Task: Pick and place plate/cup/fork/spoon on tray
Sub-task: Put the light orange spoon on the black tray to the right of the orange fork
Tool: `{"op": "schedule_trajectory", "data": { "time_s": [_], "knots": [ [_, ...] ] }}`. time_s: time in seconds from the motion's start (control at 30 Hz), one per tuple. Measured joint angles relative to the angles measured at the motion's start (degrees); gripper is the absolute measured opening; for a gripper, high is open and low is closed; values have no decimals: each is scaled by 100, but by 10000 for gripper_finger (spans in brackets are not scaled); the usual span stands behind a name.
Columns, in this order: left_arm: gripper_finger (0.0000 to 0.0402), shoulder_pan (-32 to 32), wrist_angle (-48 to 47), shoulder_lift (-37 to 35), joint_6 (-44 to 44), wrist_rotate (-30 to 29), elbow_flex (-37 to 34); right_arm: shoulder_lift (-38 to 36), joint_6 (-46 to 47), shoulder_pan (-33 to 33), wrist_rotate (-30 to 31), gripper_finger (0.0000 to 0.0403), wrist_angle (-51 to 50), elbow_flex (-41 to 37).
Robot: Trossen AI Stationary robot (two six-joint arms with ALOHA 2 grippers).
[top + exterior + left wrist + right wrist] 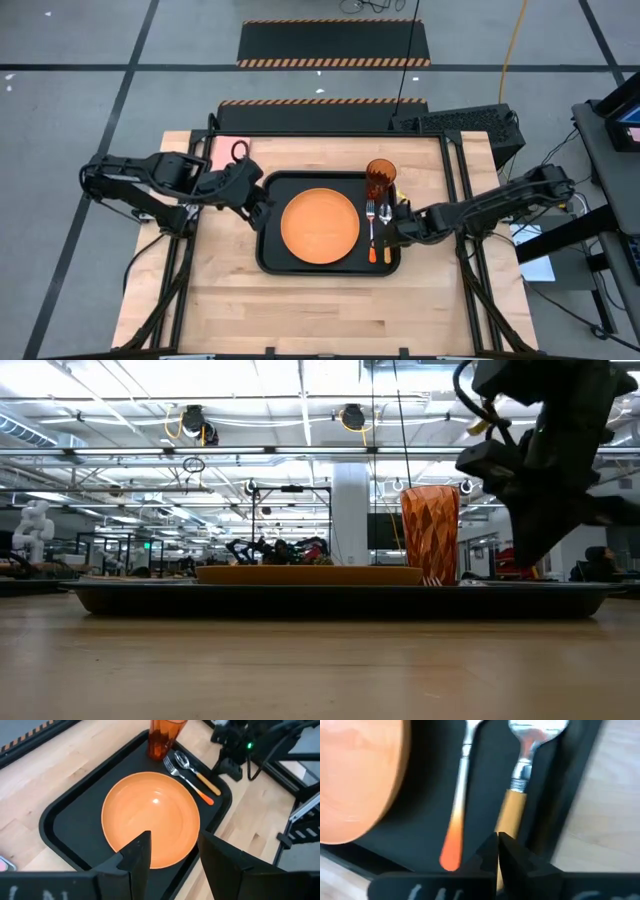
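The black tray (272,250) lies mid-table. On it are the orange plate (320,225), the fork (371,225), the spoon (385,222) and the upright cup (380,178) at its far right corner. Fork (192,784) and spoon (200,777) lie side by side right of the plate, handles toward the near edge. My right gripper (400,228) is shut, just right of the spoon over the tray's right rim; its wrist view shows its tips (498,845) above the spoon's handle (512,815). My left gripper (262,200) is open and empty above the tray's left edge.
A pink pad (222,150) with my left arm's dark cable loop showing over it, lies at the table's far left corner. Bare wood (320,310) lies between the tray and the near edge. Beyond the table are the floor and stands.
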Motion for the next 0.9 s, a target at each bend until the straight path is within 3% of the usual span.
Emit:
{"op": "schedule_trajectory", "data": {
  "time_s": [0.47,0.9],
  "knots": [
    [166,33,7,-11,-91,-4,0,462,-107,-68,42,1,1060,-475],
    [166,212,7,-11,40,-3,0,441,-110,-236,7,0,966,-486]
  ]
}}
